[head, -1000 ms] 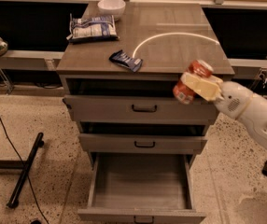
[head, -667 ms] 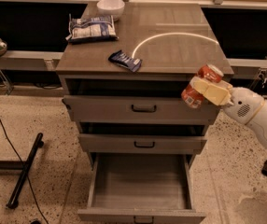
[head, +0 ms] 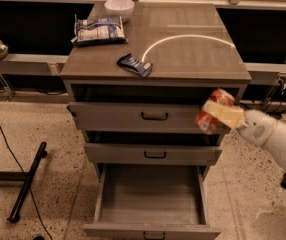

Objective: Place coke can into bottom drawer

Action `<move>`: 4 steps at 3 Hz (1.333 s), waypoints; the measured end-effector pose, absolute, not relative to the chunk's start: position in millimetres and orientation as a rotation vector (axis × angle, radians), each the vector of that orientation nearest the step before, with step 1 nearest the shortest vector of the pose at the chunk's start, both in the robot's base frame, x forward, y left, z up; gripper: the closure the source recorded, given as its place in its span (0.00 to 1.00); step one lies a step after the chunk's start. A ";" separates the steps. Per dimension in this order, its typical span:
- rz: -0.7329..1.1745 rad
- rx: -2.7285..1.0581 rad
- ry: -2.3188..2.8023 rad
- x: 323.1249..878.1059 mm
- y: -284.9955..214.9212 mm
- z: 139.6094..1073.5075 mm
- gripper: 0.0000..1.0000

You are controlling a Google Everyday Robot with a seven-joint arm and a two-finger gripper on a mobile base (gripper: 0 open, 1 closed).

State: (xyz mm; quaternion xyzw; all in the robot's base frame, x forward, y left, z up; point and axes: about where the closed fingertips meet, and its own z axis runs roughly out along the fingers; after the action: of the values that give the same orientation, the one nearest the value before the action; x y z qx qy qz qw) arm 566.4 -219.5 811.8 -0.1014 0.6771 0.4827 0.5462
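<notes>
Hand with coke can above bottom drawer's right edge

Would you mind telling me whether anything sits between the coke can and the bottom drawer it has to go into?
Nothing visible does. The gripper holds the coke can by the top drawer's right end; the bottom drawer is pulled out past the middle drawer, its inside bare.

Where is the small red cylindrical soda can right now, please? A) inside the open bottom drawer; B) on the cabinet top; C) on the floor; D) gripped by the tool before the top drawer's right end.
D: the small red cylindrical soda can is clamped in the tool at the right end of the grey top drawer, above the open grey bottom drawer.
</notes>
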 end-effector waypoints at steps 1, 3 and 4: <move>1.324 -0.168 1.778 543.4 -243.7 716.6 1.00; 1.573 -0.057 2.008 475.1 -255.9 583.3 1.00; 1.573 -0.058 2.008 475.1 -255.8 583.3 1.00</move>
State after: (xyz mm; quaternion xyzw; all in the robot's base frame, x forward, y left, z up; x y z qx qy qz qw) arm 475.1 -255.8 583.3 -0.0216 0.7530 0.5899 0.2906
